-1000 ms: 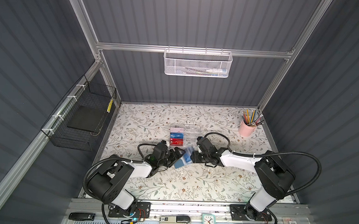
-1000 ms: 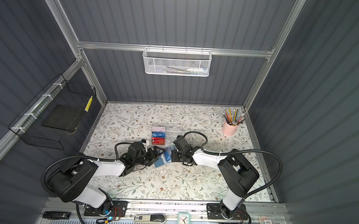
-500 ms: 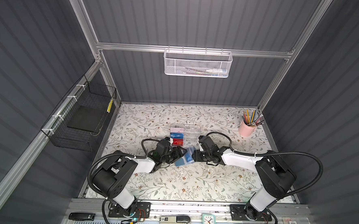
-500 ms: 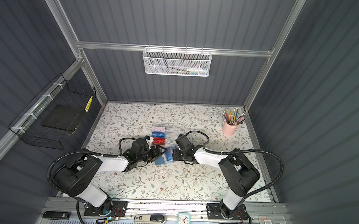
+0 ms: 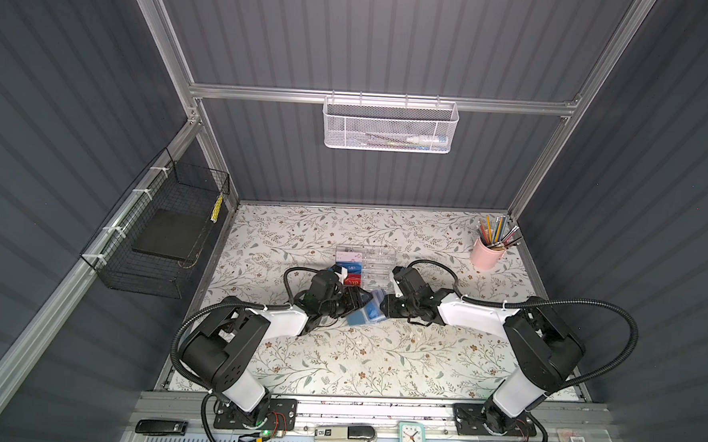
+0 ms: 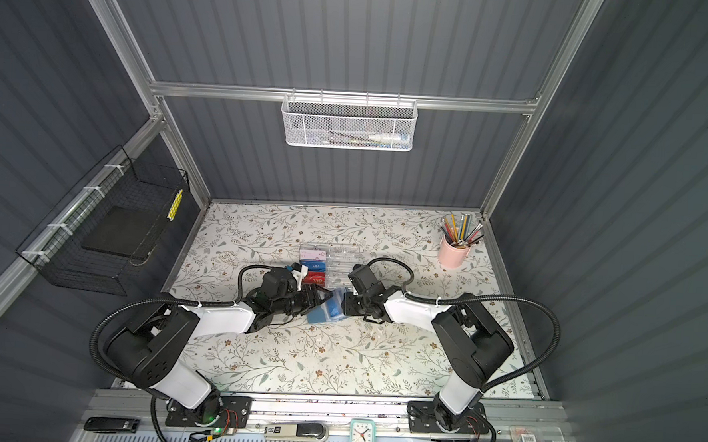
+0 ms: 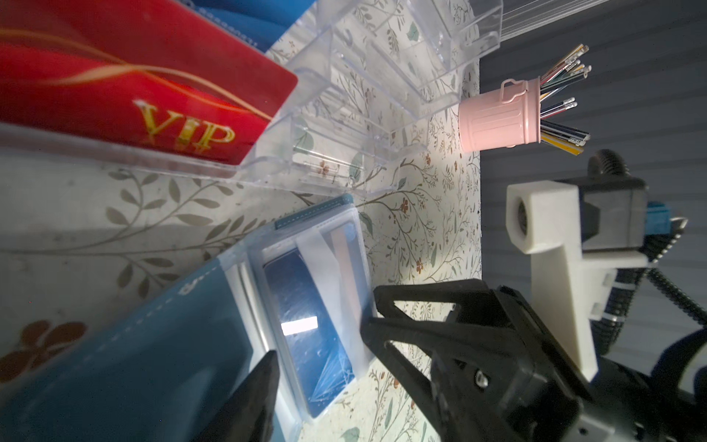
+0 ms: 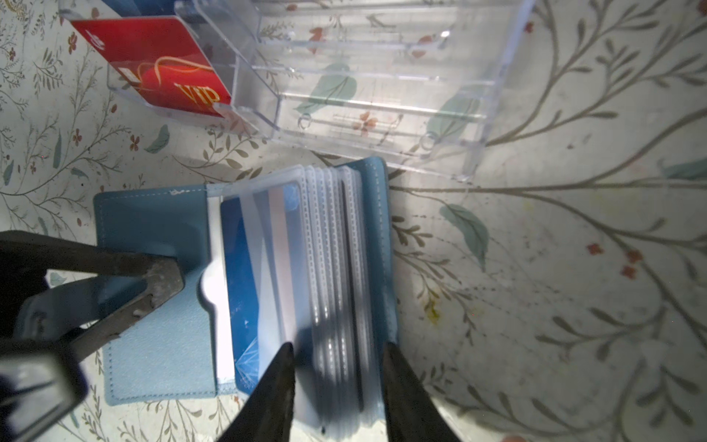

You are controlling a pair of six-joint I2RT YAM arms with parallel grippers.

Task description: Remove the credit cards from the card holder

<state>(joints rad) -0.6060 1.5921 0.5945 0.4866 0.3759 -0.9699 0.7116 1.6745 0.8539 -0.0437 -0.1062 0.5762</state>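
The card holder (image 5: pixel 365 313) lies open mid-table, credit card (image 8: pixel 239 275) inside. The right gripper (image 8: pixel 336 346), jaws narrow astride the sleeves (image 8: pixel 333 248), grip uncertain, could bunch them. The left gripper (image 5: pixel 354 302), opening unclear, might let the cover (image 8: pixel 145 225) slide.

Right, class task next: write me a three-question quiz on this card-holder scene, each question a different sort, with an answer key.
1. Fill in: the pink bin-shaped cup of pencils stands at the far ___ corner of the floral-patterned table.
2. True or false: the glossy red VIP card sits in a sleeve of the open slate-blue soft card holder.
3. Between the fingers of the right gripper is: A the holder's stack of see-through plastic sleeves; B the red VIP card; C the pink cup.
Key: 1 right. 2 false: it lies in the clear acrylic compartment box. 3 A.
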